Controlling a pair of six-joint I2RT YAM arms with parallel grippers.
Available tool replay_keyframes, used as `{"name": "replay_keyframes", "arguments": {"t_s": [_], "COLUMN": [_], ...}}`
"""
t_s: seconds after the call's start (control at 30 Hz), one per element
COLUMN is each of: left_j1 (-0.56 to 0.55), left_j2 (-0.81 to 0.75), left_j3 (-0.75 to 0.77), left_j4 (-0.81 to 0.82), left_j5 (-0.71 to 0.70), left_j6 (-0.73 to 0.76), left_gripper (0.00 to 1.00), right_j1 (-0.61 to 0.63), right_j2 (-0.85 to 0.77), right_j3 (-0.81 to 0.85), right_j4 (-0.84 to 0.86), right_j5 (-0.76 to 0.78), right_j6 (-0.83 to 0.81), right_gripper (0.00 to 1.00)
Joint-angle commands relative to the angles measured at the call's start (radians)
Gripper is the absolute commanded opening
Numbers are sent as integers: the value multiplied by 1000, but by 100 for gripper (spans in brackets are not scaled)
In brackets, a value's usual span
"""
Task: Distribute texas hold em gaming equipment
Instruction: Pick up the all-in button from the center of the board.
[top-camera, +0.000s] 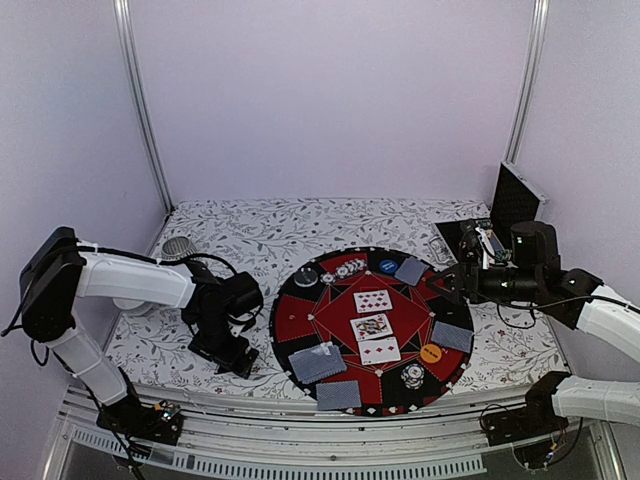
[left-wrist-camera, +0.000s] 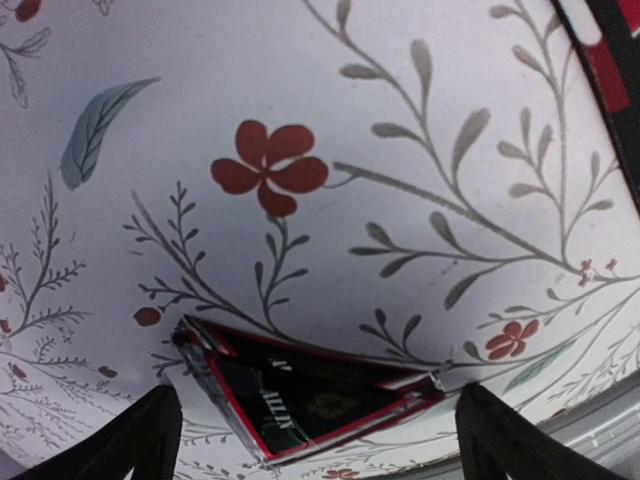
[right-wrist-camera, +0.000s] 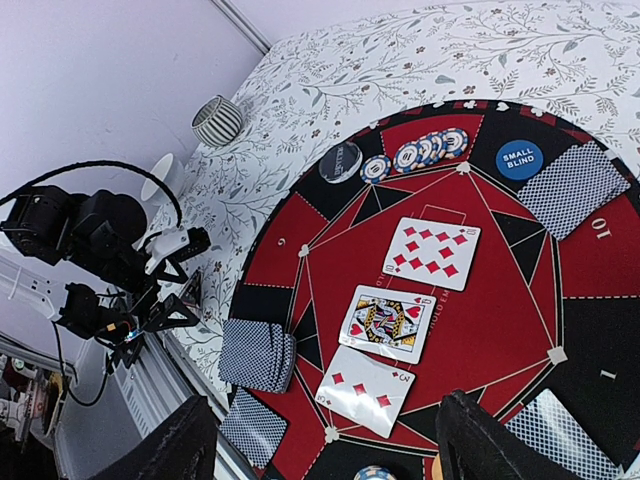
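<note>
Off the mat (top-camera: 296, 332), at about 8 o'clock from its centre, my left gripper (left-wrist-camera: 318, 420) points down at the cloth (left-wrist-camera: 420, 130) with its fingers (left-wrist-camera: 130, 440) spread wide. The triangle (left-wrist-camera: 310, 400) lies flat on the cloth between them. I cannot tell whether either finger touches it.

On the mat, three face-up cards (top-camera: 372, 326) sit in a column at the centre. Face-down cards (top-camera: 317, 363) lie at 7, 6, 4 and 1 o'clock. Chips (top-camera: 350, 268) lie in a row at 11 o'clock, with more at 5. The dark disc (top-camera: 306, 277) is at 10 o'clock, the blue disc (top-camera: 388, 266) at 12 and the orange disc (top-camera: 431, 352) at 4.

At 3 o'clock my right gripper (right-wrist-camera: 322, 430) hangs over the mat's edge, its fingers apart and nothing between them.

Hazards, as I judge them:
- **Left gripper:** the triangle is thin and flat, so closing on it may ride over its edges or pinch the cloth and bunch it.
- **Left arm:** a sideways sweep from here could push the triangle under the mat's rim.
- **Right gripper:** a careless descent could nudge the face-down cards at 1 or 4 o'clock, or scatter chips.
</note>
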Motion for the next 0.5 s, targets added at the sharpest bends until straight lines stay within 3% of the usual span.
{"name": "replay_keyframes", "arguments": {"t_s": [0.0, 0.33, 0.47], "left_j1": [-3, -5, -13], "left_j2": [25, -17, -40], "left_j3": [-42, -96, -96], "left_j4": [77, 159, 189], "left_j5": [15, 51, 48], "left_j6": [-35, -133, -168], "left_gripper": [97, 79, 84], "right_j1": [-4, -4, -4], "right_j2": [-3, 10, 21], "right_j3": [28, 31, 33], "right_j4": [-6, -3, -3], "right_j5": [-6, -3, -11], "right_j6": [-8, -17, -19], "right_gripper": [78, 78, 78]}}
